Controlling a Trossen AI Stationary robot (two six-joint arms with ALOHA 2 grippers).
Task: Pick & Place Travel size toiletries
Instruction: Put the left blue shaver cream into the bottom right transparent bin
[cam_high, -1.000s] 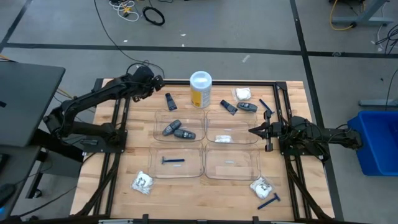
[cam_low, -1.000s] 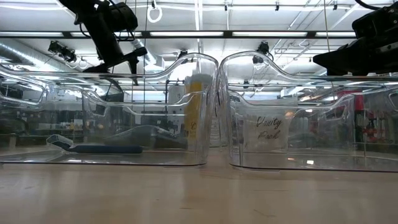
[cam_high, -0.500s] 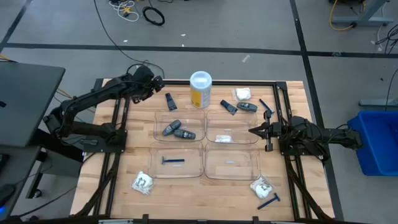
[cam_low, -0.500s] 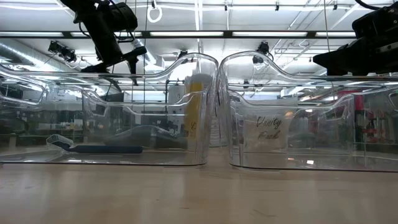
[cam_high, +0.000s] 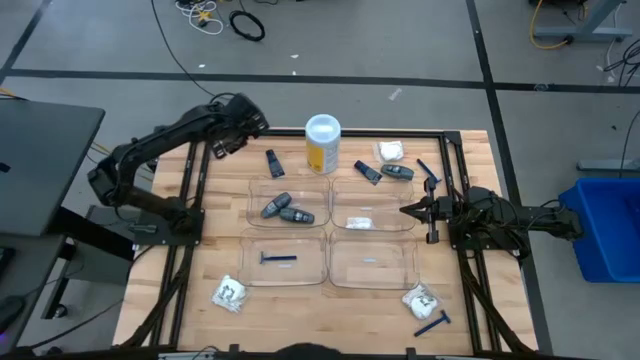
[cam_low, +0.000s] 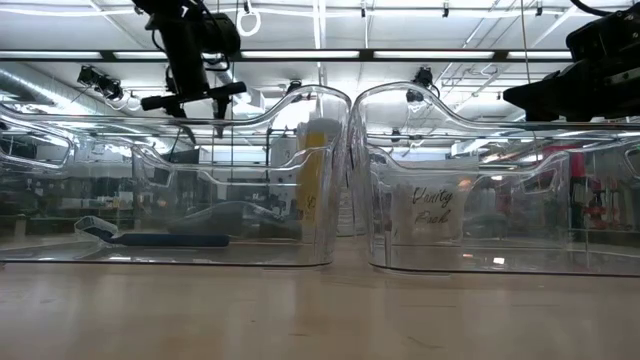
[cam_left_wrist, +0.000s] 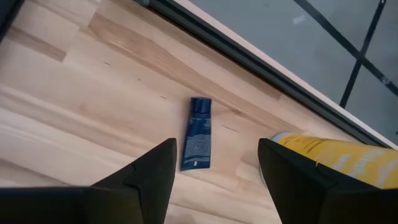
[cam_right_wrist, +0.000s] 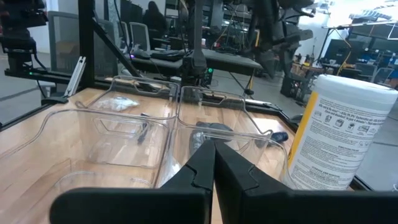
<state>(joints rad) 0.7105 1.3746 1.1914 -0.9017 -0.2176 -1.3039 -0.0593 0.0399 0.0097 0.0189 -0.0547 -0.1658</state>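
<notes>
Left claw (cam_left_wrist: 214, 171) open, above dark blue tube (cam_left_wrist: 199, 132) — apart.

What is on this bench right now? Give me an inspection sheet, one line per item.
Surface: wooden table, four clear trays at centre.
Job's things: dark blue tube loose near the yellow canister; two grey sticks in one tray; razor in another; packets and razors loose at the edges.
Clutter: nothing seen beyond the canister.
Grippers: left gripper open above the tube; right gripper shut, at the right trays' edge.
Cables: coil on the floor.
Surroundings: blue bin.
</notes>
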